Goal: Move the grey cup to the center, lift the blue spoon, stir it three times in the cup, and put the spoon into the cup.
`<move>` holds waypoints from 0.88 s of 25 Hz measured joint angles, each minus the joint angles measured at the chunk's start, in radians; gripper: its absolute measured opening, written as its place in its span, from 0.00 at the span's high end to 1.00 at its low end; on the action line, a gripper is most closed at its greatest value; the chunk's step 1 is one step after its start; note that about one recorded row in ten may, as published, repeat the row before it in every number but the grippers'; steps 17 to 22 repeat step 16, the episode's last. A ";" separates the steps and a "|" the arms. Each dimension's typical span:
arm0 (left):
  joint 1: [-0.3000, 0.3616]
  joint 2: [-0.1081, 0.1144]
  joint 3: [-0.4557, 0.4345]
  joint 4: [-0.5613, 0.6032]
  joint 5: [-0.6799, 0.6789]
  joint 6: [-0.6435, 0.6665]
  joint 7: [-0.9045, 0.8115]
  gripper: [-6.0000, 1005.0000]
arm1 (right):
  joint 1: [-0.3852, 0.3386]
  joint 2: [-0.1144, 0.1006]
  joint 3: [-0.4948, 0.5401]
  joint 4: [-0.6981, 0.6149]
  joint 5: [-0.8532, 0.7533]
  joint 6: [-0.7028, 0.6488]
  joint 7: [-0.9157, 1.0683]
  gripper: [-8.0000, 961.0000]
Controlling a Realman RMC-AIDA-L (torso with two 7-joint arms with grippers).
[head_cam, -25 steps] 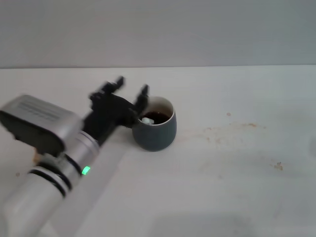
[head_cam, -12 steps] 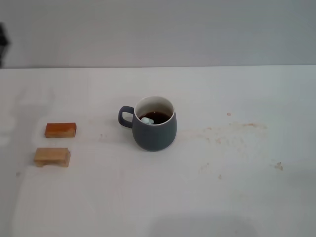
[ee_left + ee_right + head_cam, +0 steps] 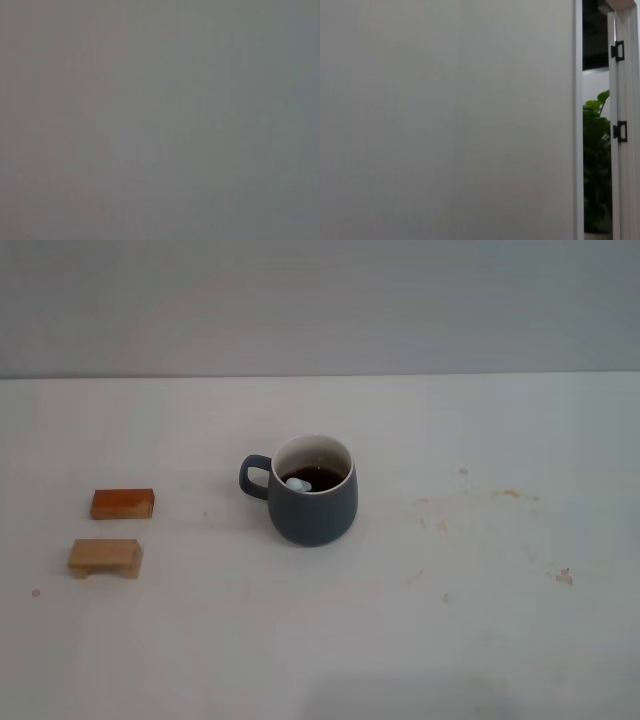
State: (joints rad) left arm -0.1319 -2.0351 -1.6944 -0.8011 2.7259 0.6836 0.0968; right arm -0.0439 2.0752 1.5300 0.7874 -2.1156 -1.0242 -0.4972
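The grey cup [image 3: 312,502] stands upright near the middle of the white table, its loop handle pointing to the left. Dark brown liquid fills it, and the pale end of the blue spoon [image 3: 297,483] pokes up out of the liquid against the left inner wall. No gripper shows in the head view. The left wrist view is a flat grey field and the right wrist view faces a wall, so neither arm's fingers appear anywhere.
Two small wooden blocks lie at the left: an orange-brown block [image 3: 123,503] and a paler block [image 3: 105,557] in front of it. Brown specks and stains [image 3: 470,505] mark the table right of the cup. A door frame and plant [image 3: 597,165] show in the right wrist view.
One second ago the left arm reached beside the cup's handle with its gripper. It has pulled away to the left and out of view, uncovering both blocks. Cup and spoon stayed put.
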 joint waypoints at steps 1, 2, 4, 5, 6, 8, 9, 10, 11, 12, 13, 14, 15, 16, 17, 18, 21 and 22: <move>-0.012 0.002 -0.014 0.021 0.000 0.002 0.000 0.28 | 0.000 0.000 0.000 0.000 0.000 0.000 0.000 0.88; -0.026 0.006 -0.027 0.042 0.000 0.004 0.000 0.28 | -0.001 -0.001 0.002 0.004 0.000 0.012 0.000 0.87; -0.041 0.013 -0.038 0.069 0.000 0.006 -0.002 0.28 | -0.003 -0.006 0.023 0.030 -0.001 0.087 0.009 0.87; -0.044 0.015 -0.039 0.074 0.000 0.006 -0.003 0.28 | -0.004 -0.009 0.041 0.045 -0.001 0.127 0.015 0.86; -0.048 0.017 -0.039 0.082 0.000 0.007 -0.004 0.28 | -0.005 -0.011 0.065 0.064 -0.004 0.167 0.021 0.86; -0.050 0.017 -0.044 0.085 0.000 0.007 -0.004 0.28 | -0.006 -0.009 0.093 0.085 -0.014 0.197 0.025 0.82; -0.050 0.016 -0.046 0.085 0.000 0.007 -0.005 0.28 | -0.006 -0.007 0.101 0.089 -0.022 0.197 0.026 0.78; -0.047 0.014 -0.048 0.085 0.000 0.007 -0.008 0.28 | -0.002 -0.004 0.110 0.091 -0.041 0.189 0.026 0.75; -0.047 0.014 -0.048 0.085 0.000 0.007 -0.008 0.28 | -0.002 -0.004 0.110 0.091 -0.041 0.189 0.026 0.71; -0.045 0.012 -0.048 0.085 0.000 0.007 -0.011 0.28 | 0.002 -0.003 0.113 0.090 -0.046 0.187 0.026 0.68; -0.043 0.009 -0.048 0.085 0.000 0.007 -0.012 0.28 | 0.006 -0.003 0.119 0.089 -0.046 0.187 0.027 0.64; -0.040 0.006 -0.049 0.085 0.000 0.007 -0.014 0.28 | 0.012 -0.003 0.124 0.088 -0.046 0.187 0.027 0.64; -0.039 0.002 -0.050 0.085 0.000 0.007 -0.014 0.28 | 0.017 -0.003 0.128 0.086 -0.046 0.187 0.028 0.64; -0.038 -0.003 -0.050 0.085 0.000 0.007 -0.014 0.28 | 0.024 -0.003 0.130 0.082 -0.046 0.187 0.029 0.64; -0.038 -0.003 -0.050 0.085 0.000 0.007 -0.014 0.28 | 0.024 -0.003 0.130 0.082 -0.046 0.187 0.029 0.64; -0.038 -0.003 -0.050 0.085 0.000 0.007 -0.014 0.28 | 0.024 -0.003 0.130 0.082 -0.046 0.187 0.029 0.64; -0.038 -0.003 -0.050 0.085 0.000 0.007 -0.014 0.28 | 0.024 -0.003 0.130 0.082 -0.046 0.187 0.029 0.64; -0.038 -0.003 -0.050 0.085 0.000 0.007 -0.014 0.28 | 0.024 -0.003 0.130 0.082 -0.046 0.187 0.029 0.64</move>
